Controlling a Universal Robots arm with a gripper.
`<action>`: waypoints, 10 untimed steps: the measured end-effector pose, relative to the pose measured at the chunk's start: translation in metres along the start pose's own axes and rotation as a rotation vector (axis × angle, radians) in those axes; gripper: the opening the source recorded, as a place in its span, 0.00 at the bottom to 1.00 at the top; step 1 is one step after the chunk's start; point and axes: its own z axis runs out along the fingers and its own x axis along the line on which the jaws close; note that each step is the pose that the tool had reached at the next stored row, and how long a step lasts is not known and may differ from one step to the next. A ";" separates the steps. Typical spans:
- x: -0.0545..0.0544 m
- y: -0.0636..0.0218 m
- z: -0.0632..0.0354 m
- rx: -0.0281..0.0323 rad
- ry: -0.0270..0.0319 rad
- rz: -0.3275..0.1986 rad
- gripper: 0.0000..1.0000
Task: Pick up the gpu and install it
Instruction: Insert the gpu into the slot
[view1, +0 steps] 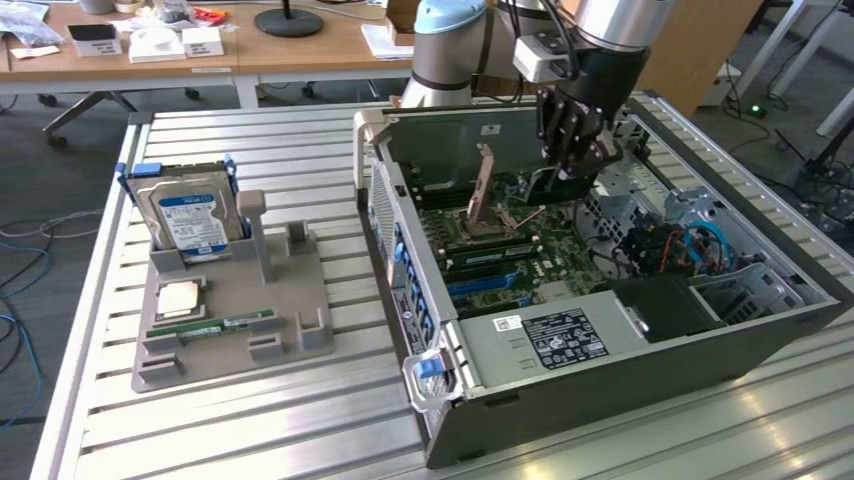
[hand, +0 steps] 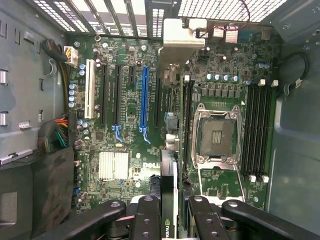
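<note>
GPU (hand: 169, 180) is held in the gripper (hand: 170, 207), seen edge-on in the wrist view with one finger (hand: 147, 212) pressed on each flat side. The gripper is partly closed, clamped on the card's body. The card's pale metal bracket (hand: 179, 40) points toward the slotted rear wall of the computer case (view1: 641, 350).

In the exterior view the gripper (view1: 577, 165) is lowered inside the open case, with the GPU (view1: 554, 188) hanging directly beneath it, above the motherboard (hand: 130, 130). The card sits over the strip of board between the long blue slot (hand: 145, 100) and the CPU socket (hand: 216, 135). Whether its lower edge touches the board cannot be determined.

On the desk (view1: 240, 420), at the exterior view's left, a grey holder (view1: 287, 300) carries the upright hard drive (view1: 187, 215) and the green memory stick (view1: 227, 325), well apart from the gripper.
</note>
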 end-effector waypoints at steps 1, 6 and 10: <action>0.000 0.0001 0.0003 0.0001 -0.0002 0.000 0.26; 0.001 0.0002 0.0026 0.0000 0.0000 0.000 0.26; 0.002 0.0003 0.0041 -0.0001 0.0005 0.000 0.26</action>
